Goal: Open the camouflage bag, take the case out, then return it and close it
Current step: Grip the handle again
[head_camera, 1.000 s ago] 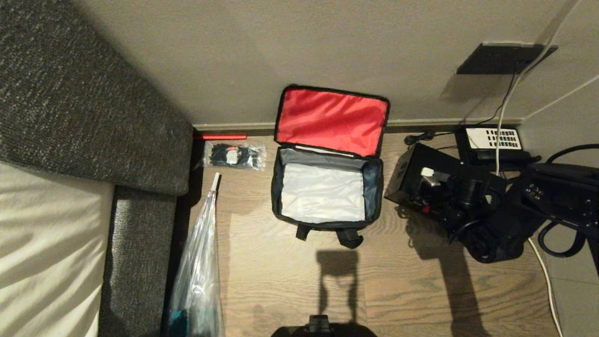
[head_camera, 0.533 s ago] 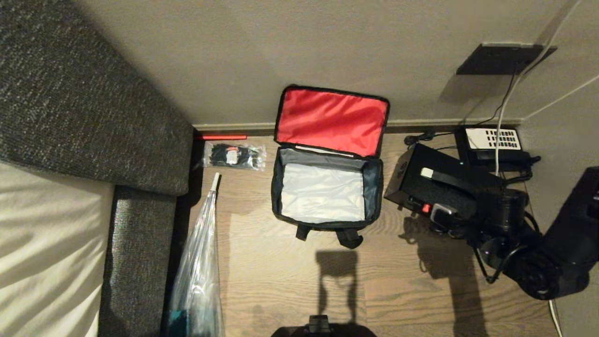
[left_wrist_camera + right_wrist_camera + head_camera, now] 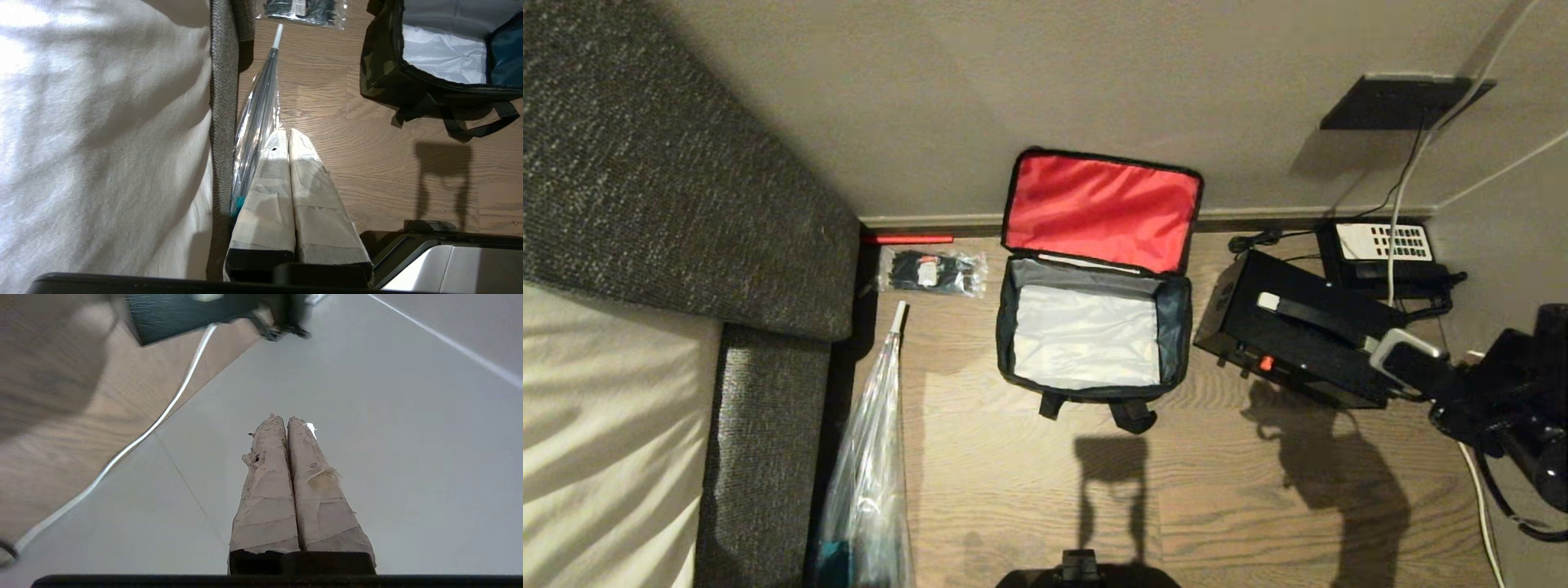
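Lying just left of closed, empty R pincer: case, beside open camo bag.

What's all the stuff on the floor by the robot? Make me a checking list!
Surface: wooden floor, meeting a grey wall at the right.
Job's things: camouflage bag open, red lid flap up against the wall, nothing inside. The case lies on the floor right of the bag.
Clutter: packet of zip ties, clear plastic umbrella, telephone.
Grippers: right gripper shut, holding nothing, away from the case near the right wall. Left gripper shut, parked near the plastic umbrella.
Cables: white cable on the floor at right; cords by the telephone.
Surroundings: grey sofa, plain wall.
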{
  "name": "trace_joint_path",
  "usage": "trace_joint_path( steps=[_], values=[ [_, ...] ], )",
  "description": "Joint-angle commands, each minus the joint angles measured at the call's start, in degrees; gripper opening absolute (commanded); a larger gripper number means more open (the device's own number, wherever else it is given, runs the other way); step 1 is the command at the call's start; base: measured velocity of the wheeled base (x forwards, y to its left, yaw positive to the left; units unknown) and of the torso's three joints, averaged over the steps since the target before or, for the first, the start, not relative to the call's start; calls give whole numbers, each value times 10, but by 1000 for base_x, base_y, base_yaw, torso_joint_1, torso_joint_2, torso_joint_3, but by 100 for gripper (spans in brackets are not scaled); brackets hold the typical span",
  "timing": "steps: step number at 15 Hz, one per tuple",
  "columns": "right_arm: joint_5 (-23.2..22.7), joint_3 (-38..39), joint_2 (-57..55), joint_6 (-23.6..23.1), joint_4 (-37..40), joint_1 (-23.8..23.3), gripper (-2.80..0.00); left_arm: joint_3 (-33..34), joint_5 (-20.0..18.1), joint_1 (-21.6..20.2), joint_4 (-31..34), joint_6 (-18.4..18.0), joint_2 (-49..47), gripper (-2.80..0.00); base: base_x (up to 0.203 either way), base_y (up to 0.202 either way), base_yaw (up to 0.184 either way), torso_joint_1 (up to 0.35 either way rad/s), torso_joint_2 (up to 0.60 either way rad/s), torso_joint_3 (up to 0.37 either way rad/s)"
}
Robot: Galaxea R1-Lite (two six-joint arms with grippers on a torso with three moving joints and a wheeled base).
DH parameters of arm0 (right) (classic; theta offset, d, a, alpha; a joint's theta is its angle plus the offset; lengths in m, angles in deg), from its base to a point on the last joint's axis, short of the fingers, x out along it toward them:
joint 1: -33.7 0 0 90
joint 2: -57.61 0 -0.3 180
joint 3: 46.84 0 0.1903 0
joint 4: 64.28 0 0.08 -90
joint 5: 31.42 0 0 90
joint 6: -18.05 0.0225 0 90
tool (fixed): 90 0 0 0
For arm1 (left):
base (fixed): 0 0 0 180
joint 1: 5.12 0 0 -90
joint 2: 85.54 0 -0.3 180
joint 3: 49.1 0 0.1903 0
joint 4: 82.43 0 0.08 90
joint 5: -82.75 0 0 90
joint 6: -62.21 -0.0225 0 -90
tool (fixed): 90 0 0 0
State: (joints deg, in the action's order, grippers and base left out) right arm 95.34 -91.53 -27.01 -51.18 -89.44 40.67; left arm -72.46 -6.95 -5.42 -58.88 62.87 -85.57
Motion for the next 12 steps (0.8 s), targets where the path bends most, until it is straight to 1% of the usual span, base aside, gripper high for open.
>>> trace_joint_path(
  steps=[1,3,5,6,7,8,9,10,11,12],
  values=[
    [2,25,176,39,57,1,-280,1,0,0,-1,0,1,-280,0,0,0,0,0,0],
    [0,33,309,118,165,1,-280,2,0,0,0,0,1,-280,0,0,0,0,0,0],
    [-1,33,405,201,284,2,-280,2,0,0,0,0,1,-280,0,0,0,0,0,0],
    [-7,34,470,256,346,3,-280,2,0,0,0,0,1,-280,0,0,0,0,0,0],
    [-30,41,527,325,395,3,-280,2,0,0,0,0,1,-280,0,0,0,0,0,0],
    [-80,57,575,436,432,2,-280,2,0,0,0,0,1,-280,0,0,0,0,0,0],
    [-145,80,603,556,452,-1,-280,1,0,0,0,0,1,-280,0,0,0,0,0,0],
    [-232,113,634,642,472,-9,-280,2,0,0,0,0,1,-280,0,0,0,0,0,0],
    [-288,151,665,680,486,-21,-280,1,0,0,-1,0,1,-280,0,0,0,0,0,0],
    [-318,174,705,682,488,-32,-280,2,0,0,-1,0,1,-280,0,0,0,0,0,0]
  ],
)
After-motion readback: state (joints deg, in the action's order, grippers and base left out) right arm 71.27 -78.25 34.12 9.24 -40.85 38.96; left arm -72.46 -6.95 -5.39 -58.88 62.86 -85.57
